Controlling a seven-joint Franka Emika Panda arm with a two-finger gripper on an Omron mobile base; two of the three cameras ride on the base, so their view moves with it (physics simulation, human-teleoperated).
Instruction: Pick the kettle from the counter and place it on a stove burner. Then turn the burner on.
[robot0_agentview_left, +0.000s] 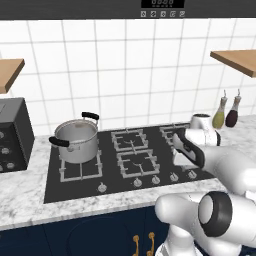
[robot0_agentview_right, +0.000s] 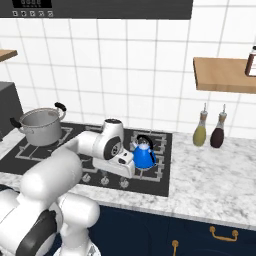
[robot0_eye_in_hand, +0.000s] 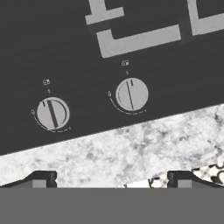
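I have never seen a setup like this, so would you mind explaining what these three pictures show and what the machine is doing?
This is a computer-rendered kitchen with a white robot arm on a mobile base. Two pictures come from cameras on the base, behind the arm to its left and right. The third comes from a camera on the hand, looking along the gripper, whose dark fingers stand apart and hold nothing.

On the black cooktop stand a steel pot at the far left and a small blue kettle on a grate at the right end. Two bottles stand on the marble counter. The hand camera looks down at two round burner knobs, so the hand seems to be above them.
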